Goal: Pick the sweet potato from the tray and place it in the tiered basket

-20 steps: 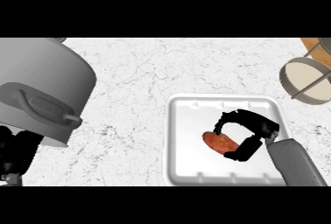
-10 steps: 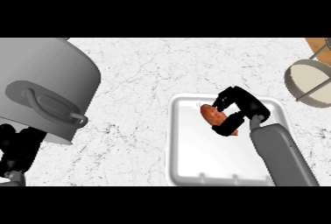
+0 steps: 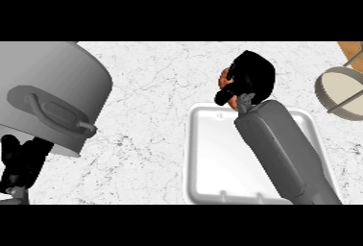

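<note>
My right hand (image 3: 249, 77) is curled round the orange sweet potato (image 3: 224, 76), of which only a sliver shows at the hand's left side. The hand is lifted above the counter, just beyond the far edge of the white tray (image 3: 212, 158), which lies bare under my right forearm. The tiered basket (image 3: 340, 89) stands at the right edge, with a round cream shelf and wire frame, apart from the hand. My left hand (image 3: 21, 166) shows at the lower left, dark, below the pot.
A large grey pot with a loop handle on its side fills the left side of the view. White marble counter (image 3: 156, 96) lies between the pot and the tray. A wooden surface shows at the top right corner.
My right hand has risen with the sweet potato and moved away from me, off the tray's middle to past its far edge. The view has hardly shifted, and the pot looks about the same size.
</note>
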Controlling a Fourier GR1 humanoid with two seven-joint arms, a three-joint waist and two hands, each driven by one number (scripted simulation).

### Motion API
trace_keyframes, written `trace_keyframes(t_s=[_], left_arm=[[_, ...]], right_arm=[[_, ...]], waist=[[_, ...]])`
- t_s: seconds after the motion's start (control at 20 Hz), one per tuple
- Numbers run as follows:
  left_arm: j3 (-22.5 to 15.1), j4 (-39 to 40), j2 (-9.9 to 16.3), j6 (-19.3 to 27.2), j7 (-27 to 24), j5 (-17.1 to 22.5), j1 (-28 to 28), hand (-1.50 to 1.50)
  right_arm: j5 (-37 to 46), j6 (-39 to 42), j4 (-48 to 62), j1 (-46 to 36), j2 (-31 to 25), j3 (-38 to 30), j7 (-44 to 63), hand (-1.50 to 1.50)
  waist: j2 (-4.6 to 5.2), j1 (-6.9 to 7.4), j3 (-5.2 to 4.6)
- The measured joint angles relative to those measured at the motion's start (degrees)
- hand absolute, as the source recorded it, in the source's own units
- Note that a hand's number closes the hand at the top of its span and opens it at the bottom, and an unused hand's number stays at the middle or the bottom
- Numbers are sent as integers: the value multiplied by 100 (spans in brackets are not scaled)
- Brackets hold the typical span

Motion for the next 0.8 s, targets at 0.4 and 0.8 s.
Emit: trace_keyframes(t_s=[0.4,0.8], left_arm=[[73,-66,-18,45,62,13,71,0],[128,-139,-22,-28,28,38,173,0]], right_arm=[[1570,-76,72,-1214,281,-113,648,150],[1928,-258,256,-1693,-78,-1043,277,150]], waist=[[20,-105,29],[50,-135,41]])
